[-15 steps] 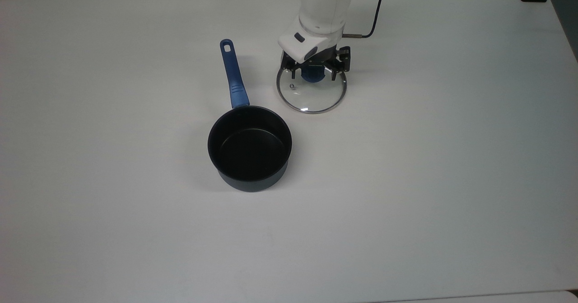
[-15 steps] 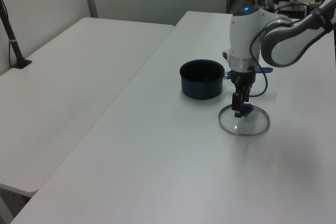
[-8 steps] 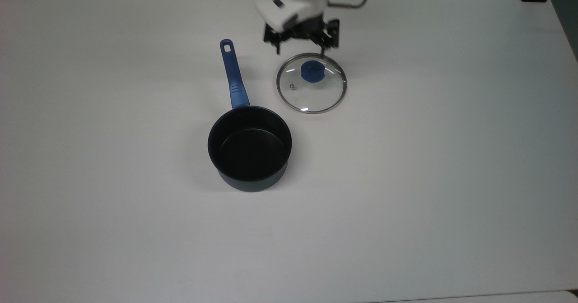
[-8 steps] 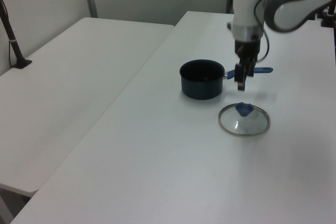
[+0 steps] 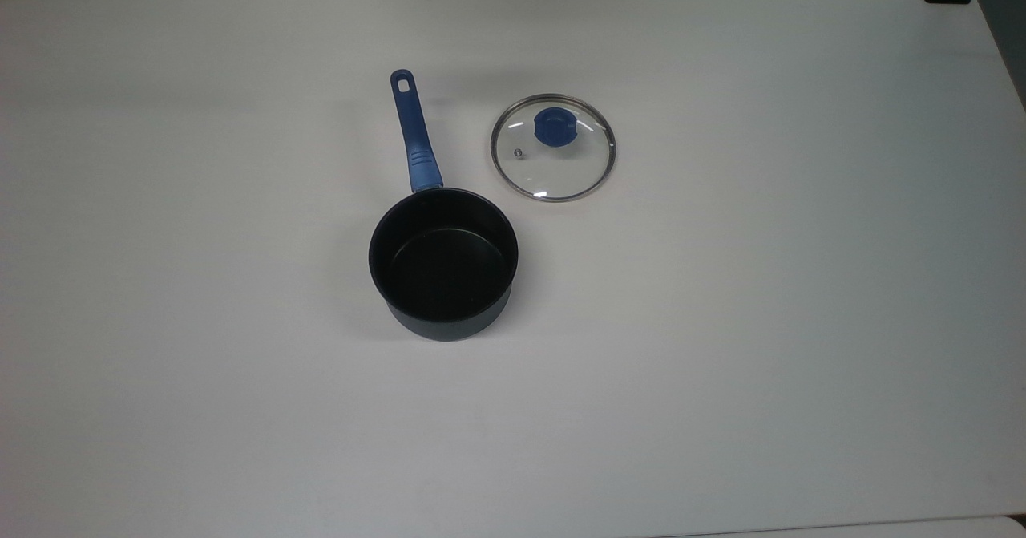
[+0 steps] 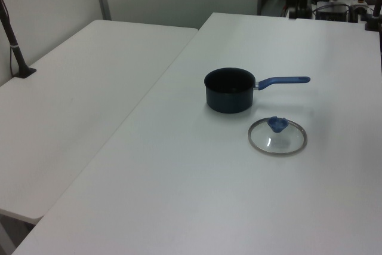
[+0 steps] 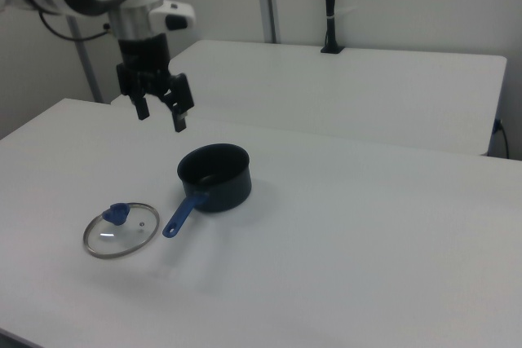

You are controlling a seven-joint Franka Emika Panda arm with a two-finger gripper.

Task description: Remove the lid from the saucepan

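End effector (image 7: 160,108) raised high above bench (image 5: 721,281), fingers spread apart, nothing between them; positioned above and behind pan in the right view.

Lid (image 5: 553,147) lying flat on bench, knob up, fully separated from pan (image 5: 443,261). Located beside pan handle (image 5: 415,133), on the top view's right of it, not touching. Blue knob (image 5: 551,127) unobstructed and upright. Steam vent visible near rim on the top view's left.

Pan upright, interior open and empty, handle pointing toward the top view's upper edge. No contact with lid.

Assessment: lid removal judged complete, since lid rests on its rim in a stable attitude clear of pan mouth. Flat placement with knob up judged deliberate: prevents rolling and leaves knob accessible for re-grasp. High, open posture of end effector consistent with a release and a clear stand-off from both items. No further contact judged necessary.
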